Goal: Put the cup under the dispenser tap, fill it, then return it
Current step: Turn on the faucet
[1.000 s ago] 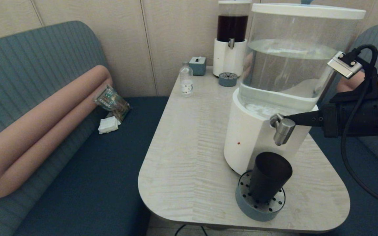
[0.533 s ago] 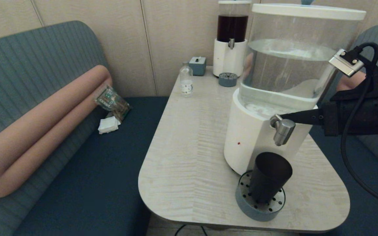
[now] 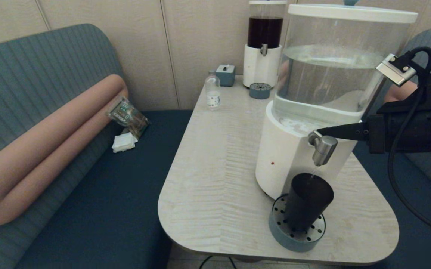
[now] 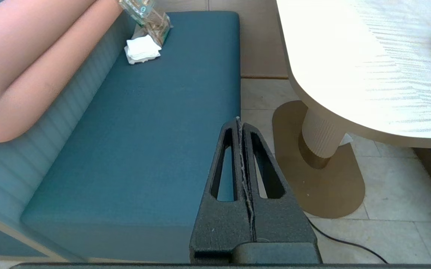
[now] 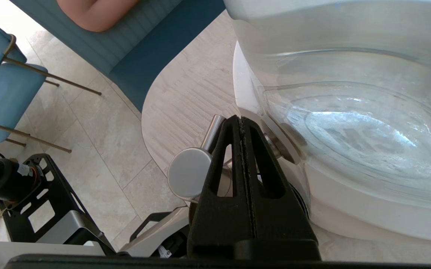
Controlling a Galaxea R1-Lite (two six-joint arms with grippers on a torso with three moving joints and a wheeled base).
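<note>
I counted two dispensers [image 3: 312, 112] [image 3: 263, 48], two drip trays [image 3: 297, 231] [image 3: 259, 90], one cup [image 3: 307, 201], one bottle [image 3: 212, 91].

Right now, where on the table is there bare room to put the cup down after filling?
The wide bare patch of the table lies between the bottle and the near edge, left of the dispenser. It is crowded around the cup on the drip tray, under the tap.

Head view: high, angled forward and down over the table [image 3: 215, 179]. Left wrist view: low beside the table, facing bench seat [image 4: 144, 123] and floor. Right wrist view: close against the dispenser tap [image 5: 191, 170]. Table edge shared by all.
</note>
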